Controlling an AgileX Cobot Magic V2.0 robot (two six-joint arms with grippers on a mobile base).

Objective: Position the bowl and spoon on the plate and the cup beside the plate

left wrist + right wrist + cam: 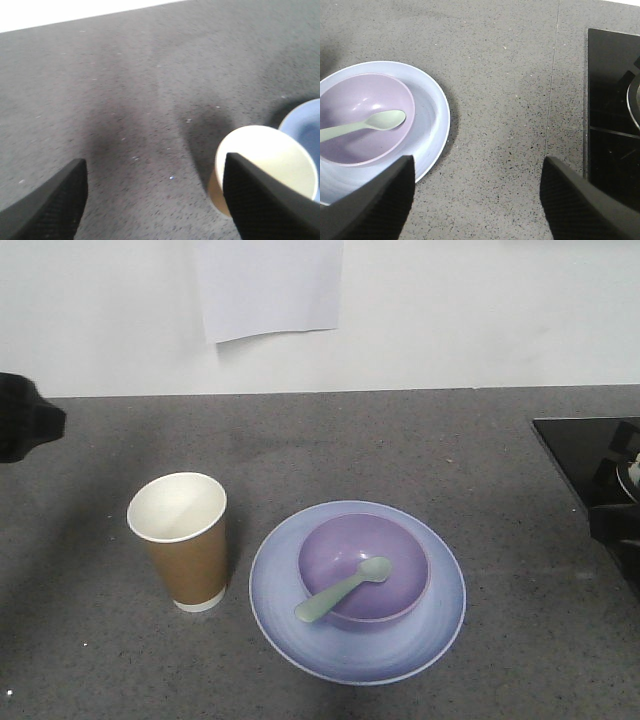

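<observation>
The plate (357,592) sits centre, carrying the bowl (364,568) with the spoon (343,590) resting inside, handle toward seven o'clock. The cup (182,540) stands at nine o'clock, just beside. Left gripper (155,200) and right gripper (477,200) hang spread, empty. The arrangement looks complete; only withdrawal remains.

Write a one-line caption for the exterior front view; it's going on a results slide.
Spoon resting in bowl on plate, cup upright beside it on the grey counter.
</observation>
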